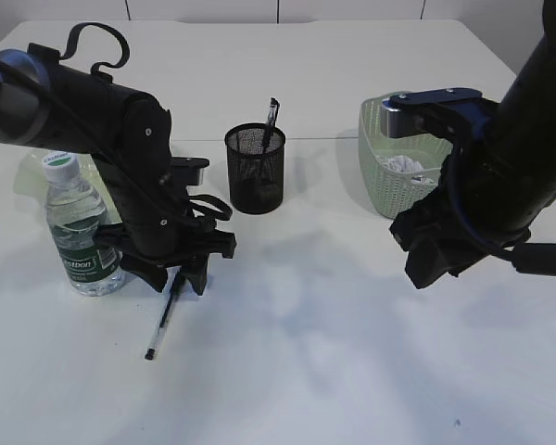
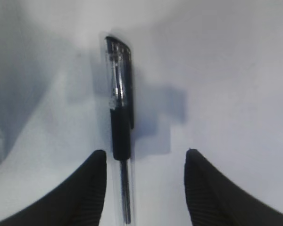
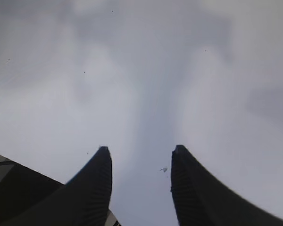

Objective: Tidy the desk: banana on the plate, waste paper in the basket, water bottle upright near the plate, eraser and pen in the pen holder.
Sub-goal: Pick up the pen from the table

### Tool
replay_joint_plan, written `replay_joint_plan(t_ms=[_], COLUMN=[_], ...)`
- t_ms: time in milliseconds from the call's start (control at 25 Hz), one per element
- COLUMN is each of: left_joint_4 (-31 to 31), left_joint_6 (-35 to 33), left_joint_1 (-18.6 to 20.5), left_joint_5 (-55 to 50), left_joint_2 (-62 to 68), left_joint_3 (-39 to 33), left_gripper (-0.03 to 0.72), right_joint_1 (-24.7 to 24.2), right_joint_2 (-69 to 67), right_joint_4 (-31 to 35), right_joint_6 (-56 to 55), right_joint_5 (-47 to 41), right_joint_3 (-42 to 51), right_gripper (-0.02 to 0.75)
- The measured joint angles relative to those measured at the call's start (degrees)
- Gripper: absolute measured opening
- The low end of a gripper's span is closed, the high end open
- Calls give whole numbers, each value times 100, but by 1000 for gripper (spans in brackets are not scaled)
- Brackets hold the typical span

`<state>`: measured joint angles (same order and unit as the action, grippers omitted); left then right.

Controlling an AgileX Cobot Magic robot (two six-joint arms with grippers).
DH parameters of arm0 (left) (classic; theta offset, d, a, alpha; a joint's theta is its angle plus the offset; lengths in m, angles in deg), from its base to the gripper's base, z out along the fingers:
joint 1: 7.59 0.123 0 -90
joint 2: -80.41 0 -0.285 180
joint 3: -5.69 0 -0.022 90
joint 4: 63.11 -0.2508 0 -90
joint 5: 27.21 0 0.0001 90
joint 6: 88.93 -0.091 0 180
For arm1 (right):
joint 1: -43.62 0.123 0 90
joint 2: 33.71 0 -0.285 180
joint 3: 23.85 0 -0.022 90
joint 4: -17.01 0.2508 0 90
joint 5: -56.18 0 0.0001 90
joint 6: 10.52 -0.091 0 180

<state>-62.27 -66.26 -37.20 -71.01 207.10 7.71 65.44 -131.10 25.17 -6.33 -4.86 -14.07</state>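
Note:
A black pen [image 1: 163, 320] lies flat on the white table; in the left wrist view the pen [image 2: 120, 122] runs between my open fingers, closer to the left one. My left gripper [image 1: 174, 278] hangs open right over it, fingertips [image 2: 144, 155] apart. The water bottle [image 1: 79, 227] stands upright at the left, next to a pale green plate [image 1: 32, 171] mostly hidden behind the arm. The black mesh pen holder [image 1: 256, 169] holds another pen [image 1: 271, 116]. Waste paper [image 1: 403, 165] lies in the green basket [image 1: 378, 153]. My right gripper [image 3: 139, 155] is open and empty over bare table. Banana and eraser are not visible.
The right arm [image 1: 491, 176] hovers in front of the basket at the right. The table's far edge runs along the top of the exterior view.

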Motion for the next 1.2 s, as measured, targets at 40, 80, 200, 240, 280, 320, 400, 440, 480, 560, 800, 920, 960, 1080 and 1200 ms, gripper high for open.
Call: replay_joint_plan(t_ms=[40,80,200,240,280,320,400,440,480,560,800,920,960,1080,1200], left_joint_4=[76,130,223,232,238,238,238,238,238,201,-36,-84,-84,-84,-84], left_joint_6=[0,9,9,9,9,9,9,9,9,9,153,162,162,175,175], left_joint_1=[0,0,0,0,0,0,0,0,0,0,0,0,0,0,0], left_joint_5=[-13,-22,-26,-35,-35,-35,-48,-48,-50,-61,-61,-61,-50,5,62], left_joint_2=[0,0,0,0,0,0,0,0,0,0,0,0,0,0,0], left_joint_3=[0,0,0,0,0,0,0,0,0,0,0,0,0,0,0], left_gripper=[370,370,370,370,370,370,370,370,370,370,370,370,370,370,370], right_joint_1=[0,0,0,0,0,0,0,0,0,0,0,0,0,0,0], right_joint_2=[0,0,0,0,0,0,0,0,0,0,0,0,0,0,0], right_joint_4=[0,0,0,0,0,0,0,0,0,0,0,0,0,0,0], right_joint_6=[0,0,12,12,12,12,12,12,23,23,42,42,45,58,68], right_joint_5=[0,0,0,0,0,0,0,0,0,0,0,0,0,0,0], right_joint_3=[0,0,0,0,0,0,0,0,0,0,0,0,0,0,0], right_gripper=[318,318,318,318,318,318,319,318,318,318,318,318,318,318,318])
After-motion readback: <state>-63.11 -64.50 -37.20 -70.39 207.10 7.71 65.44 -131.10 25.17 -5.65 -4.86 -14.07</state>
